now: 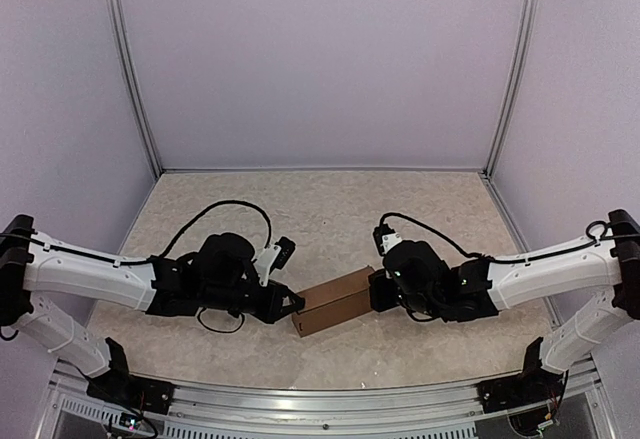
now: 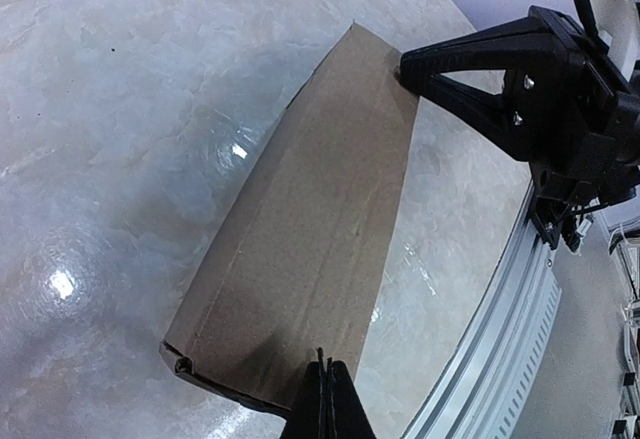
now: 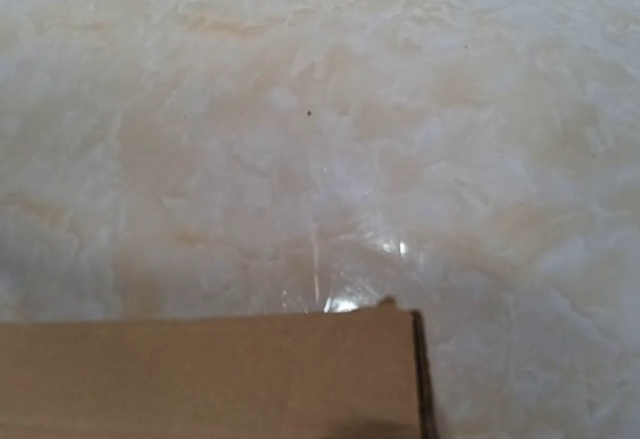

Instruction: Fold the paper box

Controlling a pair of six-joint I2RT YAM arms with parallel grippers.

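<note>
I see the paper box [image 1: 335, 301] lying on the pale marbled worktop [image 1: 330, 209], midway between the two arms and near the front edge. It is plain brown cardboard, folded into a slim closed rectangle. It sits at a slant, its left end nearer the arm bases and its right end a little farther back.

The left arm [image 1: 100, 279] reaches in from the left. Its jaws are clenched together with nothing between them, and their tip meets the box's left end. In the left wrist view the paper box [image 2: 310, 249] stretches away from those closed jaws, with a crease line along its top face and a slightly open seam at the near left corner.

The right arm [image 1: 560, 264] reaches in from the right. Its jaws are also clenched and empty, forming a black point that touches the far corner of the box in the left wrist view.

The right wrist view shows only the worktop [image 3: 300, 109] and the flat top of the paper box [image 3: 200, 379] along the bottom edge; its own jaws are out of frame.

A ribbed metal rail [image 2: 500, 359] runs along the worktop's front edge.
</note>
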